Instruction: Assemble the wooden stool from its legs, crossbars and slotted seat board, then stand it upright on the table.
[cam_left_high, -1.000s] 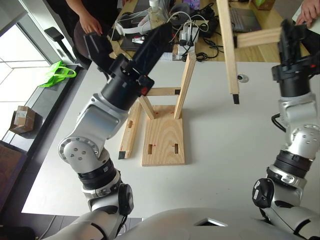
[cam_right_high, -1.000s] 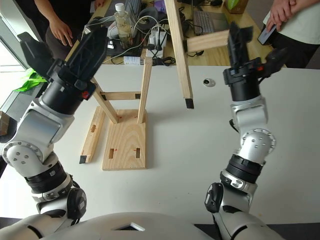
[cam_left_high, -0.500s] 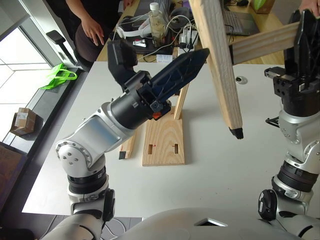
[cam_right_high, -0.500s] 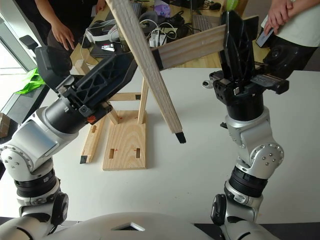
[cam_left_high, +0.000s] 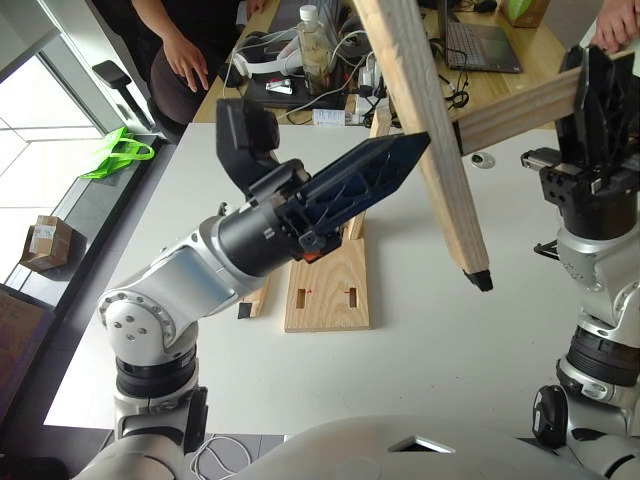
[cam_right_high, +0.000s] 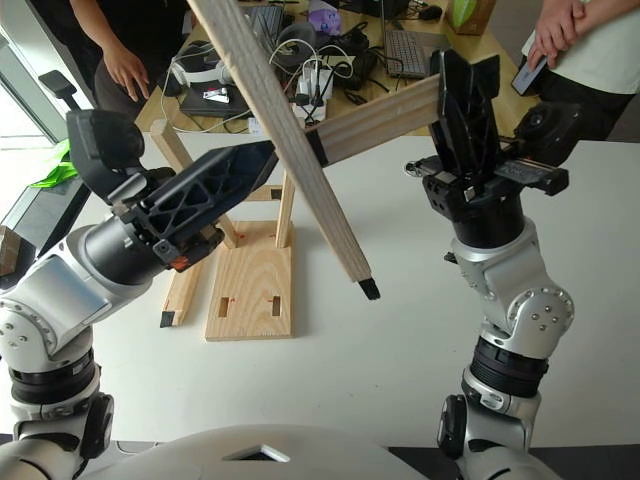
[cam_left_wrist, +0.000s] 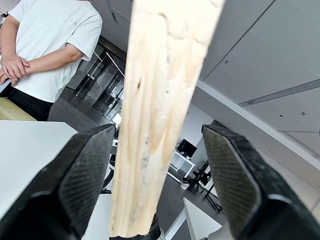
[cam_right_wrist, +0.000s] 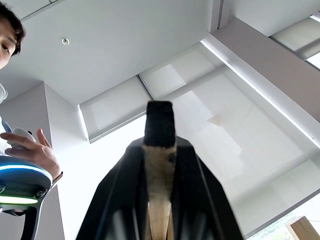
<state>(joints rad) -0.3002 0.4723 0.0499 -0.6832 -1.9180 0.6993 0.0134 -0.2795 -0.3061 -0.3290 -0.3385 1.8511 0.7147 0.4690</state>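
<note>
Right jaws clamp the crossbar (cam_right_high: 375, 105) of a pale, square-cut held leg (cam_right_high: 290, 150), rubber-capped, high over the bench (cam_right_high: 400, 340). Left jaws stand wide astride it. Below, the grained board (cam_right_high: 250, 280) lies flat with two upright legs (cam_right_high: 287, 210) slotted in and two slots bare. A loose leg (cam_right_high: 183, 285) lies on its left-edge side. Roughly half done, I judge.

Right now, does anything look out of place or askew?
Yes. The leg with its crossbar, held by the right tool, hangs steeply tilted above the table, and a loose leg lies flat beside the seat board.
</note>
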